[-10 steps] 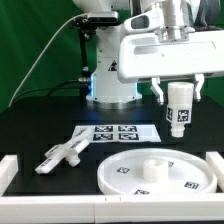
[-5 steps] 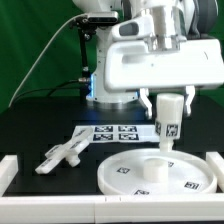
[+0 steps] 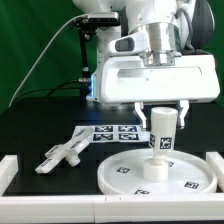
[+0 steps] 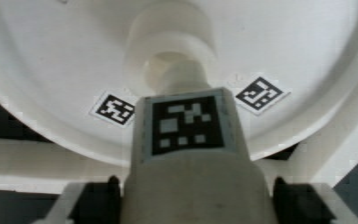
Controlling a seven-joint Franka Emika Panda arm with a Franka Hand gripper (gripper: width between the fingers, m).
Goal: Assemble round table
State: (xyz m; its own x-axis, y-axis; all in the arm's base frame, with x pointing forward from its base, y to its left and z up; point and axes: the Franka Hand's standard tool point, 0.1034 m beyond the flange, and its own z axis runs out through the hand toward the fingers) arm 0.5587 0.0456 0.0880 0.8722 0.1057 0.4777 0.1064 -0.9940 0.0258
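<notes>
Hand (image 3: 163, 112) clamps leg (image 3: 163, 132) upright | over disc top (image 3: 120, 176) centre, well inside rim | foot (image 3: 62, 153) well apart

Blurred far end of the leg (image 4: 179, 75) in wrist view; disc top (image 4: 51, 70) edge-cropped

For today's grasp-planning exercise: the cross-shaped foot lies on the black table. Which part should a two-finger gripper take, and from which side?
Probably from straight above: the cross-shaped foot lies tilted on the table, so its sides are open only to a downward approach. Close the jaws across one narrow arm beside the crossing, where the part should balance.
</notes>
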